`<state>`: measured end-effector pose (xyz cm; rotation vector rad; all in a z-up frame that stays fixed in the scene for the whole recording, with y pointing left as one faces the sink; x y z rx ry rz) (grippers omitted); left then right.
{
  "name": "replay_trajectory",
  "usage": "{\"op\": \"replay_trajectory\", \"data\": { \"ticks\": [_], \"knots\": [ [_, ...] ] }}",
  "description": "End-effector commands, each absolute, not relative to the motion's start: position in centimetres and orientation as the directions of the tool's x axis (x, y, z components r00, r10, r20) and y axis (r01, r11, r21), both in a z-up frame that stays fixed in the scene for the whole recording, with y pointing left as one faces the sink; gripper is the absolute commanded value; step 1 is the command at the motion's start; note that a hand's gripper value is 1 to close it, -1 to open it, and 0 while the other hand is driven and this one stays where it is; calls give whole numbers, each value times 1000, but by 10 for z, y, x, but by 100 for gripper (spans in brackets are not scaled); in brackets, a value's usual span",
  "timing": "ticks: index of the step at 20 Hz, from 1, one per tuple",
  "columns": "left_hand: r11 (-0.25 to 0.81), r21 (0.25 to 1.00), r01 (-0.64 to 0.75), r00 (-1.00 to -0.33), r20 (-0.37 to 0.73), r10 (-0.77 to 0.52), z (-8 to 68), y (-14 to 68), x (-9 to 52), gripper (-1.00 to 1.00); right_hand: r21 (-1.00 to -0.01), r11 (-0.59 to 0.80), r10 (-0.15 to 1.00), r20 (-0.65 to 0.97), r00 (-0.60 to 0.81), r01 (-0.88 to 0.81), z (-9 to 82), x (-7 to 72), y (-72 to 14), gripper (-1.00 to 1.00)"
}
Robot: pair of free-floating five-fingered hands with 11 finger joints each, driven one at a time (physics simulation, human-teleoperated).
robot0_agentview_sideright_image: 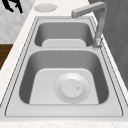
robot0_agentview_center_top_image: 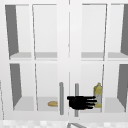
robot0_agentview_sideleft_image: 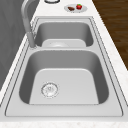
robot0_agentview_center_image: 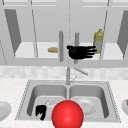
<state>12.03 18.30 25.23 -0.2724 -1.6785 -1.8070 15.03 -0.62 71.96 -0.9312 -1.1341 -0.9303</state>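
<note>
Up at the wall cabinet (robot0_agentview_center_top_image: 67,37), the right hand (robot0_agentview_center_image: 81,52) hovers in front of the right-hand door, its fingers stretched straight out toward the yellow bottle (robot0_agentview_center_image: 98,40) and grasping nothing; its thumb side lies level with the right door handle (robot0_agentview_center_image: 76,41), though whether it touches that handle cannot be told. The left glass door looks closed and the right one slightly ajar, so by the look of it the reach toward handle or bottle is at an early stage, with no hold yet taken. The bottle stands upright on the lower shelf behind the glass, just beside the outstretched fingertips as seen from the front, while a small bread roll (robot0_agentview_center_image: 52,49) lies on the same shelf behind the left door, next to the left door handle (robot0_agentview_center_image: 61,46). Low down, the left hand (robot0_agentview_center_image: 41,111) hangs with fingers curled and holding nothing in front of the counter, clear of the sink (robot0_agentview_center_image: 30,87). A red ball (robot0_agentview_center_image: 67,114) appears in front of the sink, well apart from the cabinet. A white plate (robot0_agentview_sideright_image: 72,88) rests in the right basin, and the faucet (robot0_agentview_sideright_image: 98,22) rises between the basins, beneath the cabinet's middle. Open air lies between sink and cabinet; the two handles stand close together, leaving little room between them.
</note>
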Motion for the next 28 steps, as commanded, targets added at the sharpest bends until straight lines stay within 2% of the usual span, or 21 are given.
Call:
{"op": "replay_trajectory", "data": {
  "ticks": [1, 16, 24, 25, 28],
  "knots": [
    [29, 814, 580, -768, 558, -314, 252, 183, 120, 0, -128, 364, -142, 971, 191, 923, 710, 181, -6, -100],
    [29, 814, 580, -768, 558, -314, 252, 183, 120, 0, -109, 364, -184, 965, 187, 925, 676, 303, 0, -100],
    [29, 814, 580, -768, 558, -314, 252, 183, 120, 0, -122, 494, -196, 949, 247, 861, 680, 317, -21, -100],
    [29, 814, 580, -768, 558, -314, 252, 183, 120, 0, -132, 517, -190, 946, 264, 845, 682, 318, -22, 100],
    [29, 814, 580, -768, 558, -314, 252, 183, 120, 0, -133, 625, -187, 931, 313, 769, 689, 313, -24, 100]
  ]
}}
